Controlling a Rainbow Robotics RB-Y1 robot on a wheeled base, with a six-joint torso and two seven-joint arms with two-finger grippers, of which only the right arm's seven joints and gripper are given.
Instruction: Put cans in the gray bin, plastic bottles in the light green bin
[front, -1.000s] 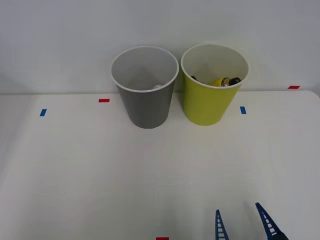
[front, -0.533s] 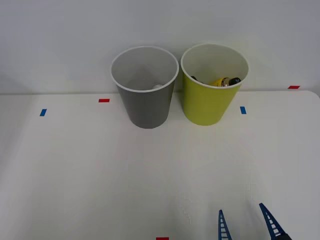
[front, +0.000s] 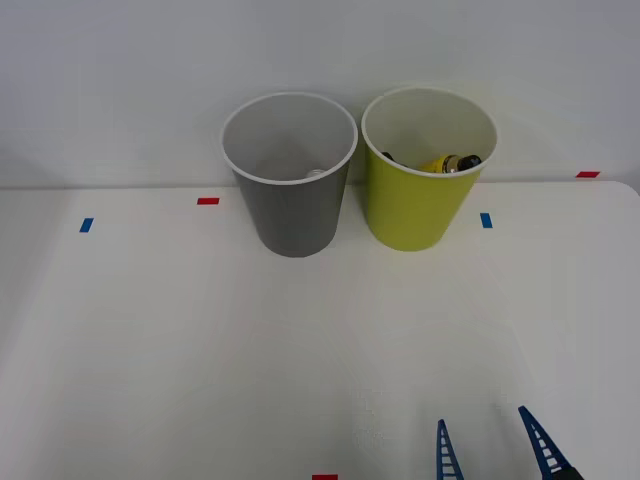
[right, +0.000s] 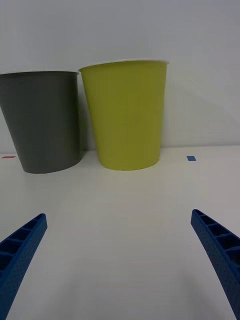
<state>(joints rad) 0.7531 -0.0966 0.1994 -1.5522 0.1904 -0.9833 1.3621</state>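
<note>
Jaws of the right gripper (front: 491, 445) stand wide open and hold nothing, low over the near edge of the white desk (front: 200, 340). One of the plastic bottles (front: 448, 164) lies inside the light green bin (front: 418, 205), its long axis almost level, black cap toward the robot's right. Most of its body is hidden behind the rim. Just beside stands the gray bin (front: 295, 210); something pale at its bottom is hard to make out.
</note>
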